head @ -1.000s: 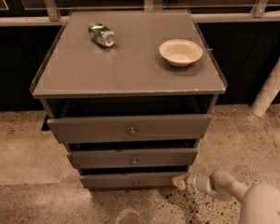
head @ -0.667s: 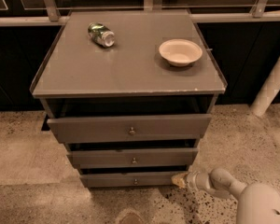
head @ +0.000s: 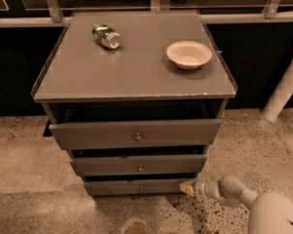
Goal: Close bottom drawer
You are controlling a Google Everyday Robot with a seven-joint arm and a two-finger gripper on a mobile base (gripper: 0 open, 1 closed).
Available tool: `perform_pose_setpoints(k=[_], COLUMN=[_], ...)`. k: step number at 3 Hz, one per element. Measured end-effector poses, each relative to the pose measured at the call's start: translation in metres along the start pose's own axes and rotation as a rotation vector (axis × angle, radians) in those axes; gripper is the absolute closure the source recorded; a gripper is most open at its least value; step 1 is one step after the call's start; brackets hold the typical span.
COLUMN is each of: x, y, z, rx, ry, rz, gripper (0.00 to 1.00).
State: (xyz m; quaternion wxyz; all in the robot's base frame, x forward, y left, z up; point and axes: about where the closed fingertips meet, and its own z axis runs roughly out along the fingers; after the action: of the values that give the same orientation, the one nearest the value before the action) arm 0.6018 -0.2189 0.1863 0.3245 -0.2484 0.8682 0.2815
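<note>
gripper (head: pixel 188 186) at bottom drawer (head: pixel 136 187) right end, scarcely shifted

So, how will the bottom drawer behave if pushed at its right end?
The bottom drawer looks rigid and should slide as one piece. The gripper is at its right end, far from the centre knob, so it may skew and bind. It is only slightly open, so a short push likely suffices.

The gripper (head: pixel 189 186) sits low at the right end of the partly open bottom drawer (head: pixel 117 187).
</note>
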Motion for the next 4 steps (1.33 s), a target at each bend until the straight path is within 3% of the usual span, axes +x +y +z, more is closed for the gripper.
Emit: perform_pose_setpoints(k=[1, 2, 4], x=[0.012, 0.032, 0.042], y=[0.001, 0.008, 0.016], z=[-0.01, -0.036, -0.034], rx=[0.014, 0.061, 0.05], ry=[-0.004, -0.036, -0.026], rz=[0.059, 0.193, 0.203], gripper=[1.0, 1.0, 0.58])
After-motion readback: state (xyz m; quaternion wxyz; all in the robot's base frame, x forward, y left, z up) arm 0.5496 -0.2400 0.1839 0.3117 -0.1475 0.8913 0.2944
